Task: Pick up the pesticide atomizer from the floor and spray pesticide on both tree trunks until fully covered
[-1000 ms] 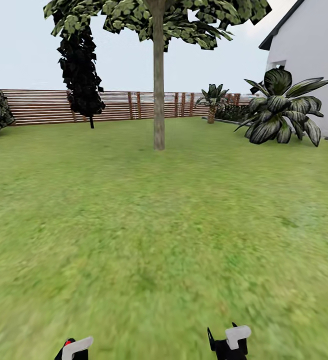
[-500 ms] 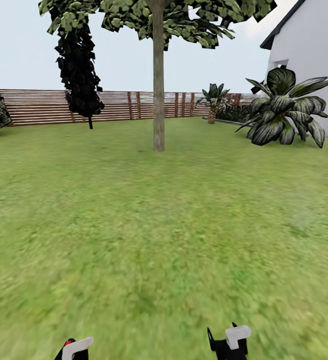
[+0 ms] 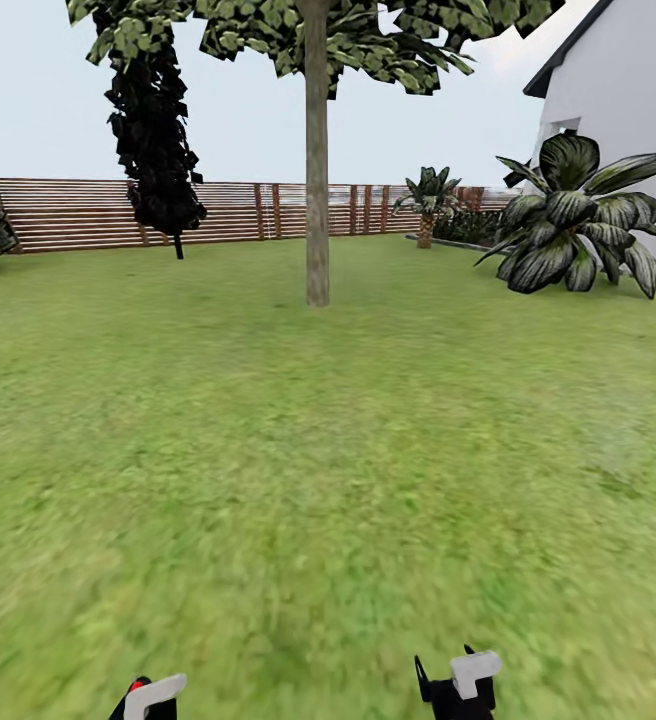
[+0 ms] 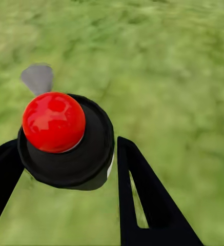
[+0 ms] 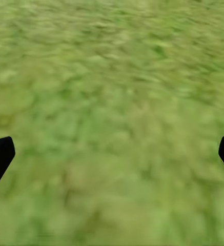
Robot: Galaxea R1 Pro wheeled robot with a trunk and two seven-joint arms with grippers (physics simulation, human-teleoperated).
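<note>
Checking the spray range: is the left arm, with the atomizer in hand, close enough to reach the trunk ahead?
Probably not yet. The left gripper holds the atomizer low, and the trunk stands far off across open lawn.

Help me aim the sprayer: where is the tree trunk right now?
In the head view the tree trunk stands straight ahead, near mid-picture on the lawn, before the wooden fence, with the dark cone-shaped tree to its left.

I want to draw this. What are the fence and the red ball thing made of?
The fence looks like matte brown wood, going by its horizontal slats and posts. The red ball, held in the left tool, looks like glossy plastic: white highlights shine on it. Its black collar seems duller plastic or rubber.
</note>
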